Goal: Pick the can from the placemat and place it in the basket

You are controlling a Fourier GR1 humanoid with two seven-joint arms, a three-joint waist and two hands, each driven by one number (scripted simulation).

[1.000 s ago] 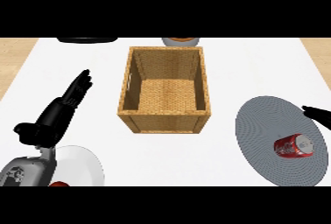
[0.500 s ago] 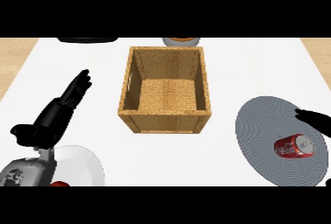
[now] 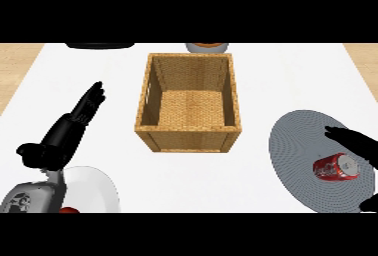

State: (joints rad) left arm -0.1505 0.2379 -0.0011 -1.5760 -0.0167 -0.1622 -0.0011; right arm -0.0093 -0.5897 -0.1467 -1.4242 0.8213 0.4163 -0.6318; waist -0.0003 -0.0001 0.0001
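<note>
right hand (image 3: 359, 145) fingers (image 3: 336, 132) were spread open, just above the red can (image 3: 337, 167), not gripping it. can stood upright on the grey placemat (image 3: 295, 150), lower right. left hand (image 3: 68, 131) fingers straight, open, at left. wicker basket (image 3: 189, 139) stood center on the white desk (image 3: 295, 80).

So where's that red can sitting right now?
In the head view the red can stands upright on the grey placemat at the right, right of the basket, with the right hand just above it.
</note>
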